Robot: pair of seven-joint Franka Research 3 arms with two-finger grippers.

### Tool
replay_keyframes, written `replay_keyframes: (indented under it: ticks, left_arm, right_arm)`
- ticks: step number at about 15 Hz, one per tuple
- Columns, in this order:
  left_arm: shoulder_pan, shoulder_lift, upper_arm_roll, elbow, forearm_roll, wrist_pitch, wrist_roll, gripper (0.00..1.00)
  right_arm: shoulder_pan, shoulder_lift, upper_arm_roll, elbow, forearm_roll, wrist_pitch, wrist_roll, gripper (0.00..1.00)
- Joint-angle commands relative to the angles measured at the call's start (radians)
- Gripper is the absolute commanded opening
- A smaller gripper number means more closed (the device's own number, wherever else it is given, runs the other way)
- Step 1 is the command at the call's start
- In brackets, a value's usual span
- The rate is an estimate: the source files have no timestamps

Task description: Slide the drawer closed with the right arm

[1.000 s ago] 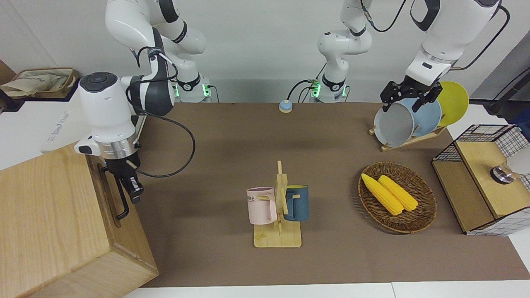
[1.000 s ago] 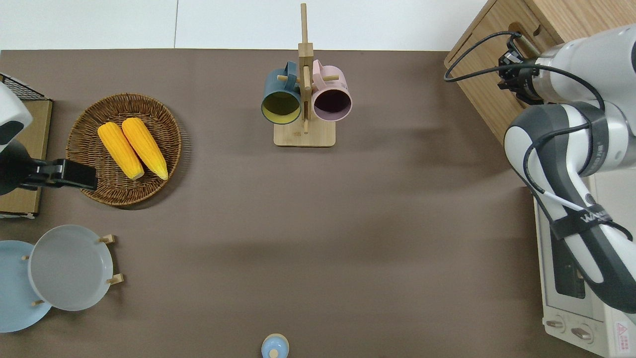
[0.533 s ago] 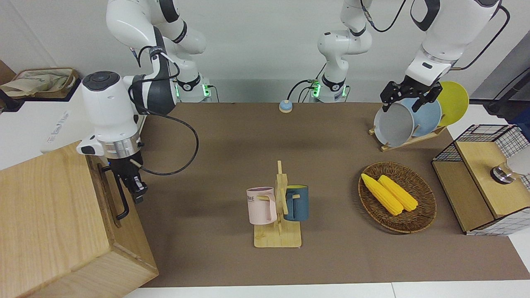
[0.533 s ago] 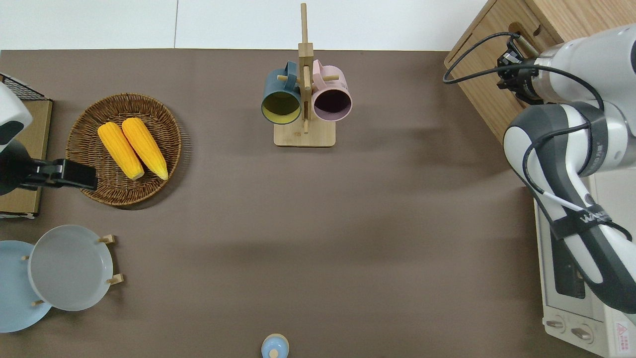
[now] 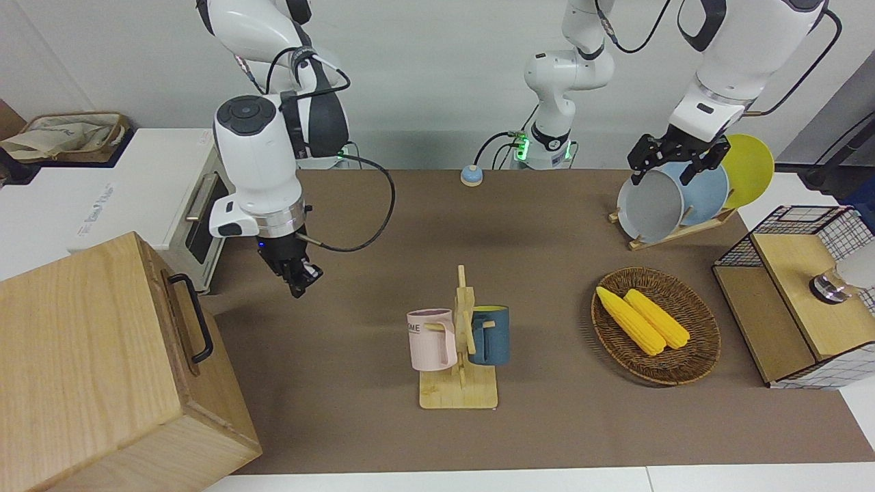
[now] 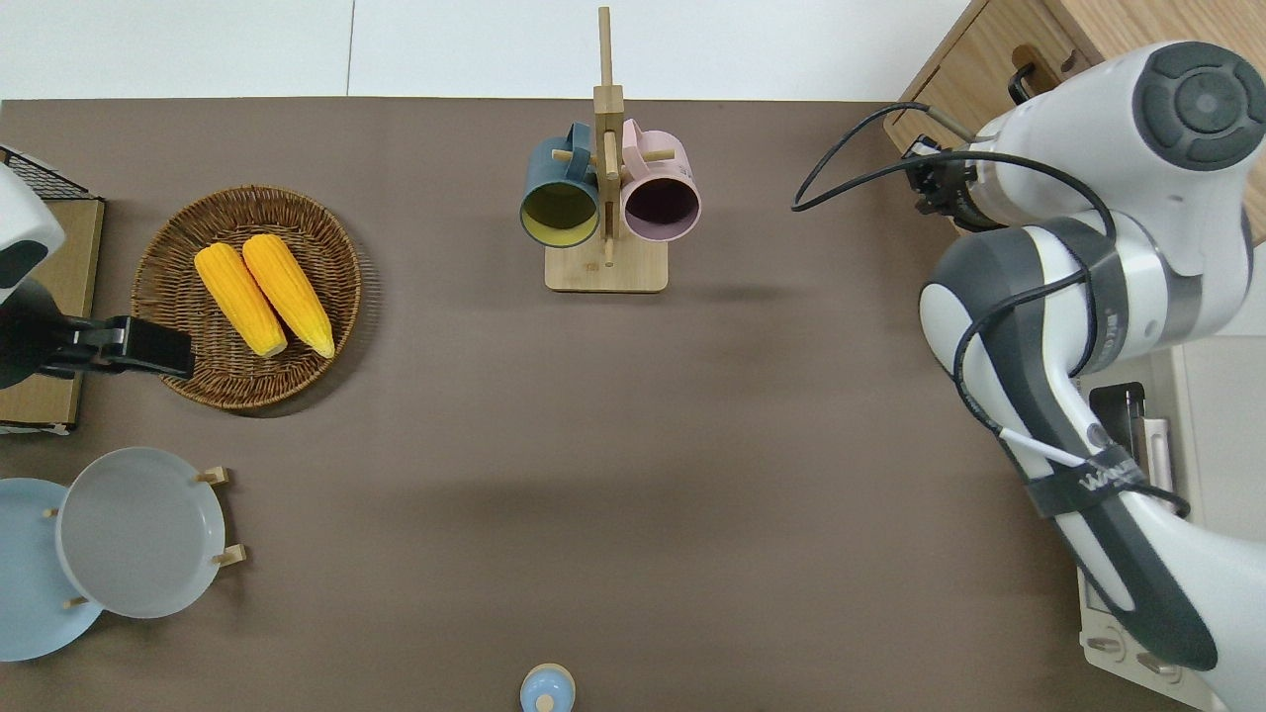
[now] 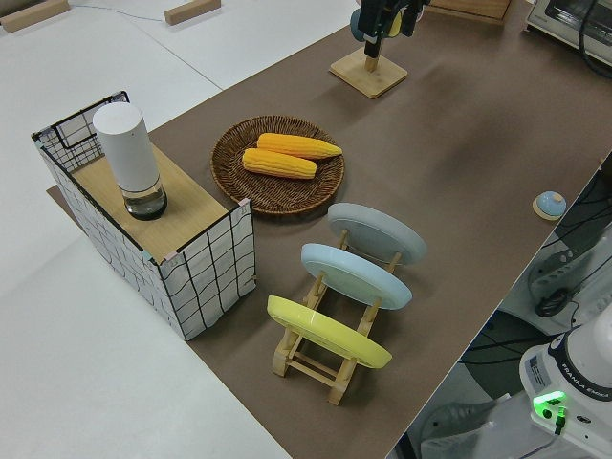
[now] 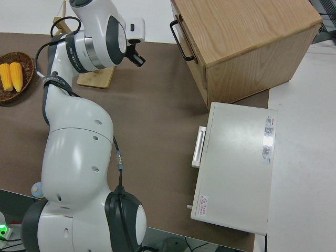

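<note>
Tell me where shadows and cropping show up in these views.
Front view: soft shadow on the brown mat under the right gripper; cabinet cropped at the edge. Overhead view: the right arm hides much of the toaster oven. Left side view: mug rack cut off at the top.

Right end effector [image 5: 298, 281] fingers perhaps closed, too small.

Front faces robots; overhead looks straight down; both share mug rack [image 5: 459, 342].

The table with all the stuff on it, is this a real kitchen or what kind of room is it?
Probably a robot lab set up like a kitchen. Two white robot arms stand at a table holding a toaster oven, mugs on a stand and a plate rack.
</note>
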Motion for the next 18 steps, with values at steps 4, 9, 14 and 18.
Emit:
replay_keyframes:
  ticks: [4,9,14,18]
  left_arm:
    - [0.004,0.011,-0.006,0.026,0.017,-0.020,0.010,0.99]
    - [0.004,0.011,-0.006,0.026,0.017,-0.020,0.010,0.99]
    - [0.004,0.011,-0.006,0.024,0.017,-0.020,0.010,0.99]
    - [0.004,0.011,-0.006,0.024,0.017,-0.020,0.010,0.99]
  right_arm:
    - [0.000,-0.124,-0.031,-0.022,0.090,-0.217,-0.340,0.000]
    - [0.034,-0.189,-0.132,-0.022,0.159,-0.311,-0.590,0.000]
    - [0.022,-0.206,-0.143,-0.016,0.173,-0.361,-0.768,0.000]
    - [0.031,-0.206,-0.141,-0.010,0.127,-0.364,-0.793,0.000]
